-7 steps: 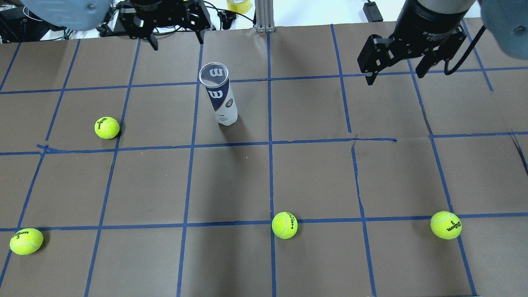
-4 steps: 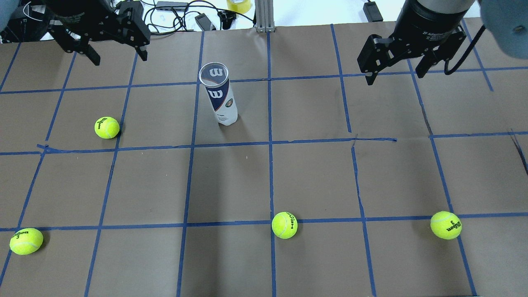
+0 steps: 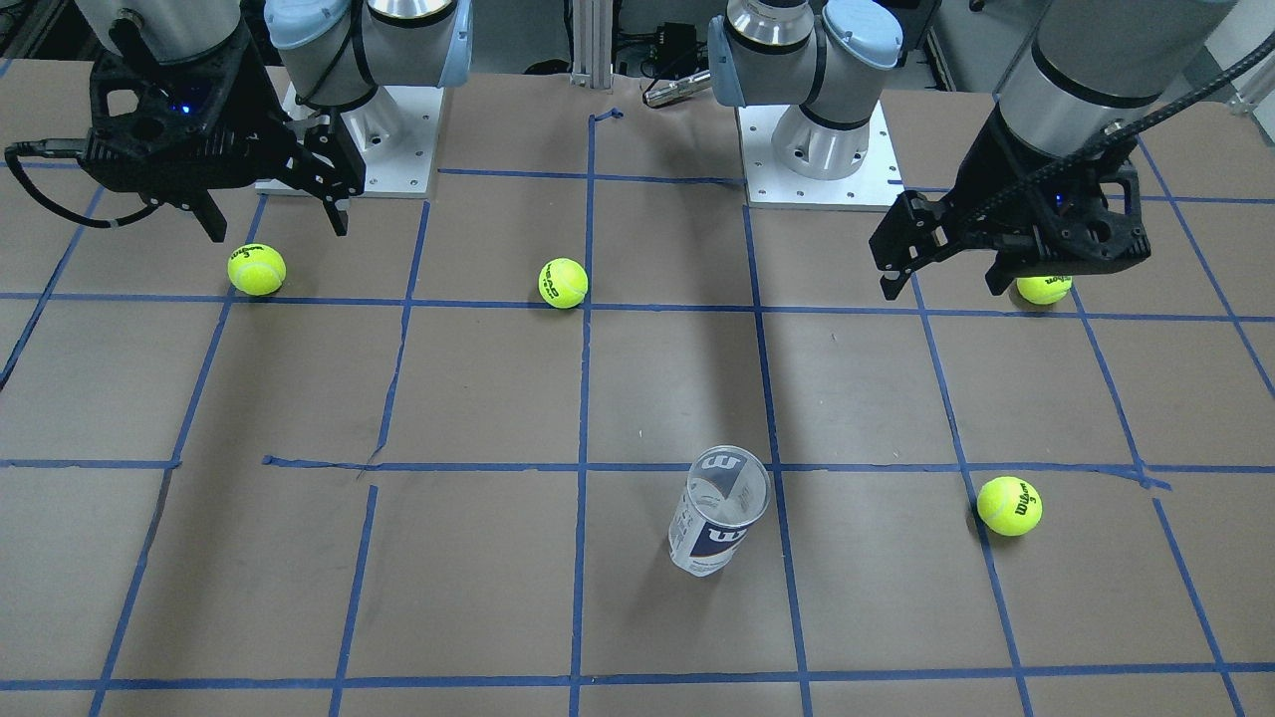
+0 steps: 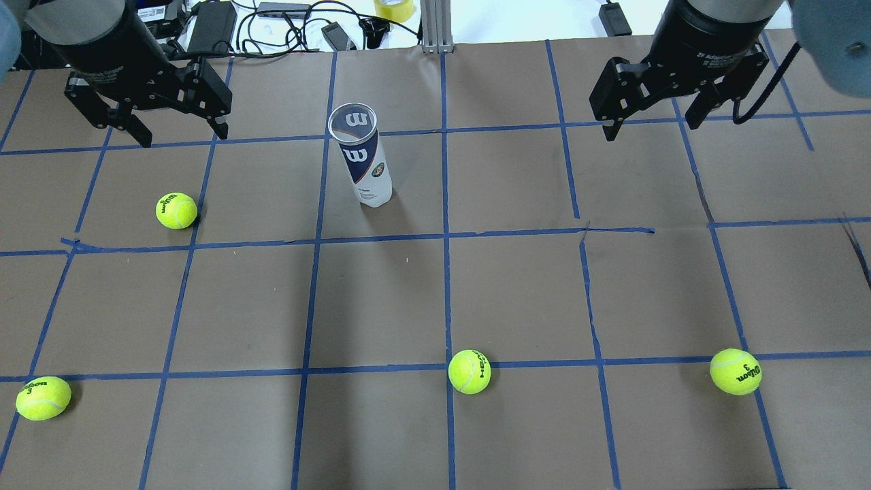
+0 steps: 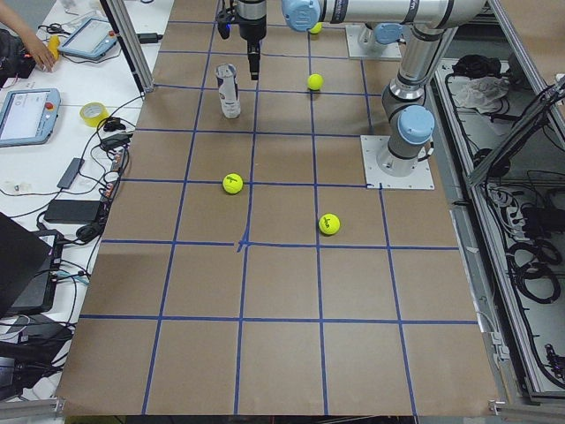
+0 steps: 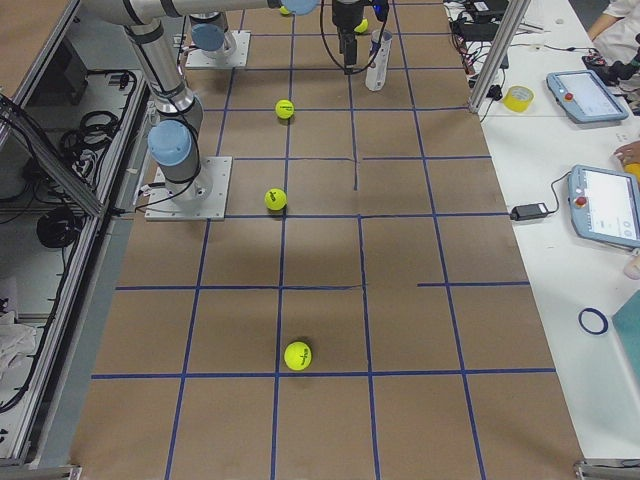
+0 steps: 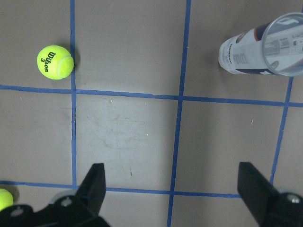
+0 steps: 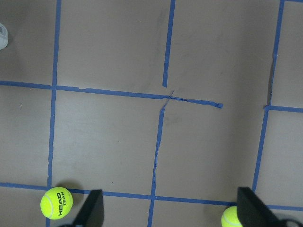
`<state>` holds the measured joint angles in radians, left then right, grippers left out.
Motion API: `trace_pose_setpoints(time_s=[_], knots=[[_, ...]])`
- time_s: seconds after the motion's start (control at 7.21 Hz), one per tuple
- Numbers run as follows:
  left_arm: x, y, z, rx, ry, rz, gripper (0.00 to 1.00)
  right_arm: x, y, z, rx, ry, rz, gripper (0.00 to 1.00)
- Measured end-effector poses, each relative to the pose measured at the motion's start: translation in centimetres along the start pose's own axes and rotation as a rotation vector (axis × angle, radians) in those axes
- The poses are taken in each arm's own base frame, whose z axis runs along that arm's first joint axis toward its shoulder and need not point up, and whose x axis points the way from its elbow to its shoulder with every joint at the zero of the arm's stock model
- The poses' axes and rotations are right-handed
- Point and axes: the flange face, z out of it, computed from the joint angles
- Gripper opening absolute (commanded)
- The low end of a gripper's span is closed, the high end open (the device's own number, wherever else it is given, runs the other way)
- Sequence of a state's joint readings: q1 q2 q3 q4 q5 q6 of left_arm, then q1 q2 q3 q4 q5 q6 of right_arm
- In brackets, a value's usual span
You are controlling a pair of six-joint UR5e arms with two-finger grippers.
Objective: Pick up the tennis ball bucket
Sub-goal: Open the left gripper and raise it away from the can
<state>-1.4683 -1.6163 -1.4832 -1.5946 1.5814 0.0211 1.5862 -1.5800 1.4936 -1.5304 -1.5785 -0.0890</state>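
The tennis ball bucket [image 4: 364, 167] is a clear tube with a white label and a navy band with a W logo. It stands upright on the brown paper table, left of centre at the back, and no balls show inside it. It also shows in the front view [image 3: 719, 518] and at the top right of the left wrist view [image 7: 265, 45]. My left gripper [image 4: 182, 135] is open and empty, hovering well to the left of the tube. My right gripper [image 4: 652, 129] is open and empty, hovering far to the tube's right.
Several yellow-green tennis balls lie on the table: one left of the tube [image 4: 176, 210], one at the near left [image 4: 43, 397], one near centre [image 4: 469, 371], one near right [image 4: 735, 371]. Cables and a tape roll [image 4: 395, 8] lie beyond the far edge.
My left gripper has moved left and nearer along the back of the table, from just behind the tube to well left of it. The right arm and the tube have not moved.
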Motion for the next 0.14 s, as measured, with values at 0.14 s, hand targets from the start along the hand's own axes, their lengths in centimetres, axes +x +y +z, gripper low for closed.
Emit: trace_pose_setpoints(time_s=[0.14], knots=[[-0.17,0.35,-0.08,0.001,0.002,0.000,1.00,0.00,0.00,0.00,0.000,0.000,0.000,1.00]])
